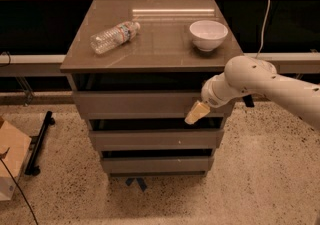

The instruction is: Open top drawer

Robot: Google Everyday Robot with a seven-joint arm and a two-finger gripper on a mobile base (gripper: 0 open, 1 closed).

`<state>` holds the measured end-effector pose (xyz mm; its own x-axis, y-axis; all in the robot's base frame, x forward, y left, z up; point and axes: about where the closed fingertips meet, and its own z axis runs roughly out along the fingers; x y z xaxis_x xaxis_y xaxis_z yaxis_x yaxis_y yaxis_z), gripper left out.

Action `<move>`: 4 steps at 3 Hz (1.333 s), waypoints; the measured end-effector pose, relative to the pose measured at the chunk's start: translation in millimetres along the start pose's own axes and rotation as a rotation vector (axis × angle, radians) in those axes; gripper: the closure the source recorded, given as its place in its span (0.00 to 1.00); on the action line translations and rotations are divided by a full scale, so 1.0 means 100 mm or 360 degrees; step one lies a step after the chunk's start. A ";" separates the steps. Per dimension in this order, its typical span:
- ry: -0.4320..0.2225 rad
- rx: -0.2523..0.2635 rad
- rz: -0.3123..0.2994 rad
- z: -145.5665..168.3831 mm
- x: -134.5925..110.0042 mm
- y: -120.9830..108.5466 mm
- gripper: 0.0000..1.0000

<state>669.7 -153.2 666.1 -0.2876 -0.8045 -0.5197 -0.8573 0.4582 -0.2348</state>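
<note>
The top drawer (135, 104) is the widest of three grey-brown fronts under the cabinet top, with a flat panel and no handle. A dark gap shows between its upper edge and the cabinet top. My gripper (196, 113) is at the drawer's right end, its pale tan tip against the lower right part of the front panel. My white arm (260, 81) comes in from the right.
On the cabinet top (155, 34) lie a clear plastic bottle (114, 36) on its side and a white bowl (208, 34). Two narrower drawers (155, 139) sit below. A cardboard box (10, 164) and a black stand (39, 141) are on the floor at left.
</note>
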 end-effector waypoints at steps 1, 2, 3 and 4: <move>0.0060 -0.0054 -0.0007 -0.04 0.12 0.09 0.38; 0.0082 -0.0079 -0.0002 -0.11 0.18 0.16 0.61; 0.0082 -0.0079 -0.0002 -0.15 0.15 0.15 0.86; 0.0082 -0.0079 -0.0002 -0.16 0.14 0.14 0.83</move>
<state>646.5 -164.3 668.6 -0.3068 -0.8241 -0.4762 -0.8775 0.4387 -0.1938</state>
